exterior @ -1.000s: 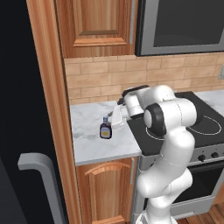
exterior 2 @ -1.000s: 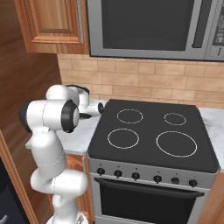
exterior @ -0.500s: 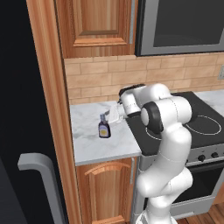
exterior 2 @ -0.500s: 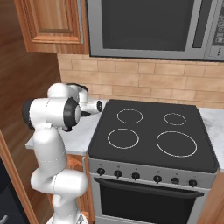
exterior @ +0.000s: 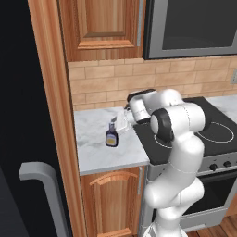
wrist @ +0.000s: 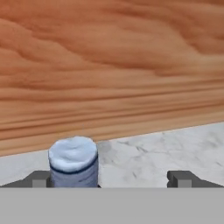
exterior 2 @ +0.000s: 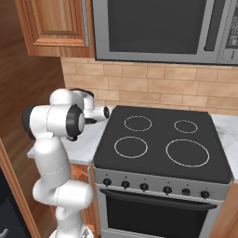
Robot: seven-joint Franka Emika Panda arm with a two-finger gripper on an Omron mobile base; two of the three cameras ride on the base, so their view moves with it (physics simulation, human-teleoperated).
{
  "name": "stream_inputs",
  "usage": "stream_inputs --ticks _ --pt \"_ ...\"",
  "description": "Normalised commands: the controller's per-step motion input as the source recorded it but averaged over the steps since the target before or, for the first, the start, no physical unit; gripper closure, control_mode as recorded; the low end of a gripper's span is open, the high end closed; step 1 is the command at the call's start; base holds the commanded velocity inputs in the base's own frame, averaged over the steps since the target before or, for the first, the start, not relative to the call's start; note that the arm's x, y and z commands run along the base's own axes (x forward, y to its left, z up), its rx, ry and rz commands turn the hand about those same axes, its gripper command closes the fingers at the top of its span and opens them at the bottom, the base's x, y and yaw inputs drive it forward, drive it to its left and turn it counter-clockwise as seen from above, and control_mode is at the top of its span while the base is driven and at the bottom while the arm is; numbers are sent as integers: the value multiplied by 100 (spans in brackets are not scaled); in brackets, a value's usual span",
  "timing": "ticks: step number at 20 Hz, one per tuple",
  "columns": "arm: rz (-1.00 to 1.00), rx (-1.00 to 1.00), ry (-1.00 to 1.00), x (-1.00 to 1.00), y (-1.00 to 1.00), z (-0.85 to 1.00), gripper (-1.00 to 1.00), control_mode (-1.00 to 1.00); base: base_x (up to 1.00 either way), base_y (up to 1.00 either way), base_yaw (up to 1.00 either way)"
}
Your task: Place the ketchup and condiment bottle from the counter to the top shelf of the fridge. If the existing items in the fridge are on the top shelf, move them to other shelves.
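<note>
White-grey marbled counter (exterior: 99, 152) with the upright condiment bottle (exterior: 111, 135) beside the stovetop (exterior: 194, 134).

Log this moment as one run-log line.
stage: reaching for bottle | gripper: open, level with cap, holding nothing | bottle: upright on counter, cap near left fingertip

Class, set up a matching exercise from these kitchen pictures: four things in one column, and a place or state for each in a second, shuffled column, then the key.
1. condiment bottle
2. gripper
3. stovetop
4. microwave

A. open, beside the bottle's cap
B. above the stovetop
C. upright on the counter
D. black, four ring marks

Pairs: 1-C, 2-A, 3-D, 4-B
</note>
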Motion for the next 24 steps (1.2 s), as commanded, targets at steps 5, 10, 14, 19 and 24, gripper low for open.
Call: stream_inputs --ticks 5,10,14,19,24 --pt "3 0 0 -26 0 0 -100 -100 0 0 0" --pt "3 -3 0 -3 0 -18 -100 -100 0 0 0" --pt "4 -3 0 0 0 -24 -100 -100 0 0 0" --pt "4 -3 0 1 0 -25 100 -100 0 0 0" --pt "0 -1 0 0 0 -6 100 -100 0 0 0"
